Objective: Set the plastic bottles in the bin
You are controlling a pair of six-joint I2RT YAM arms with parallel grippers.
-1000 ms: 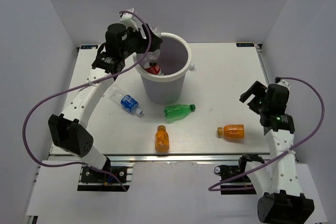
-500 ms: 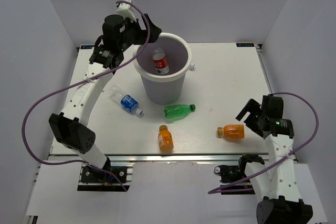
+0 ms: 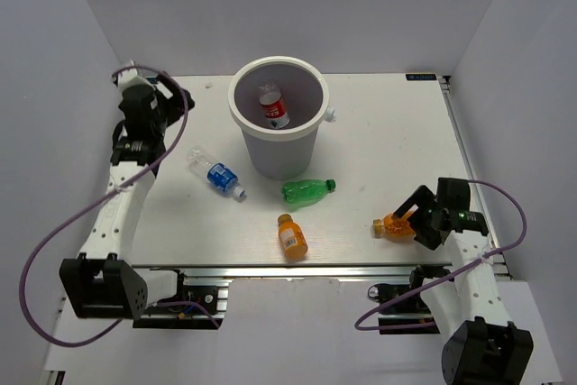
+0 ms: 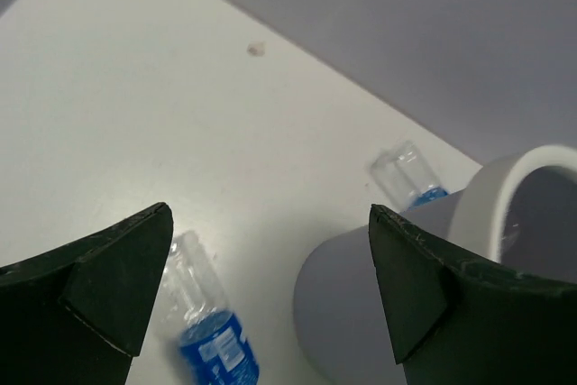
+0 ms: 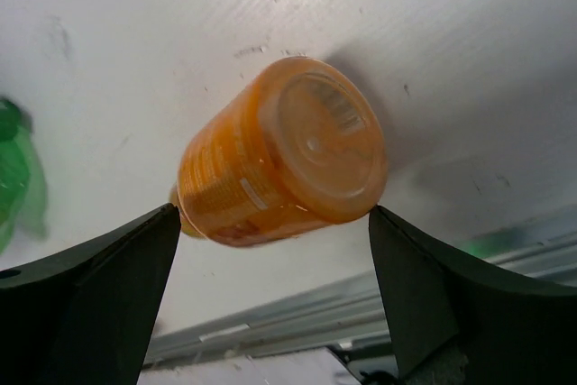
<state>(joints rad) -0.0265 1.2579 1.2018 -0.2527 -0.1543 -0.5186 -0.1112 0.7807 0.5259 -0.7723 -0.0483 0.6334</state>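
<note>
White table [image 3: 379, 132], bottles scattered on its near half. Bin [image 3: 278, 149] upright, far centre. Left tool [image 4: 270, 223] at the far left edge, well apart from the bin, fingers spread wide with nothing between them. Right tool [image 5: 275, 214] low at the near right, released, fingers either side of the right orange bottle [image 5: 279, 155]; contact cannot be told, no squeeze. Red-label bottle [image 3: 274, 107] inside the bin: one done. Lying on the table: green bottle [image 3: 306, 191] just near of the bin, blue-label bottle [image 3: 216, 174] to its left, centre orange bottle [image 3: 290, 237] near the front edge, right orange bottle. Left wrist view shows another clear bottle [image 4: 407, 173] past the bin wall; position unclear. Judged early: at least four left, right orange likely next.
</note>
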